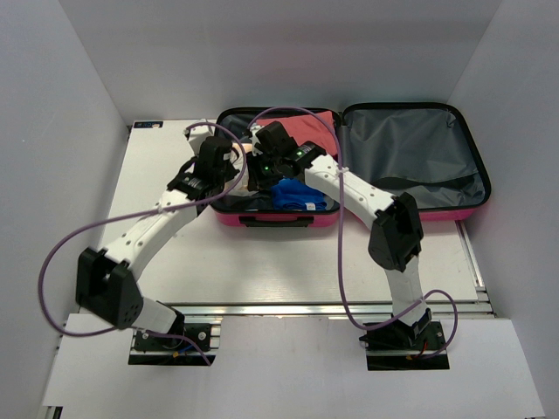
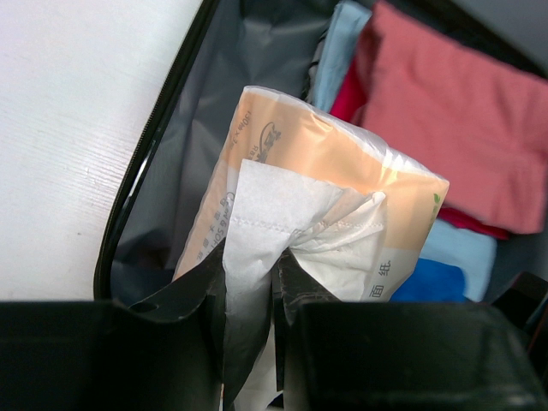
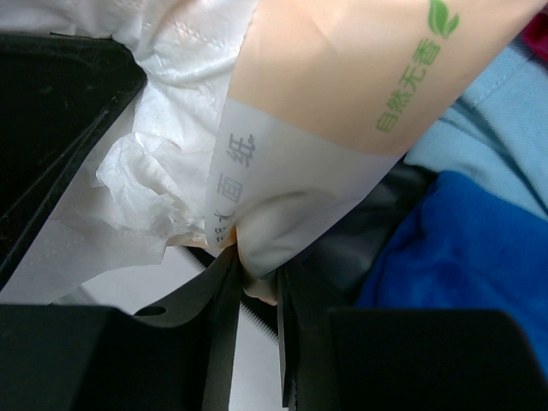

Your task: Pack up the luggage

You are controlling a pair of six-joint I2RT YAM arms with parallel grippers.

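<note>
Luggage lies open flat on the tabletop, its lid half to the right showing bare grey lining. The left half holds clothes: a red garment, a light-blue one and a dark-blue one. The left gripper is clamped on the white tissue sticking out of a tissue pack; the right gripper pinches a corner of it. The pack stands tilted over the left half, beside the clothes. Judgement: packing is partly done; seating the pack, letting go and closing the lid remain.
</note>
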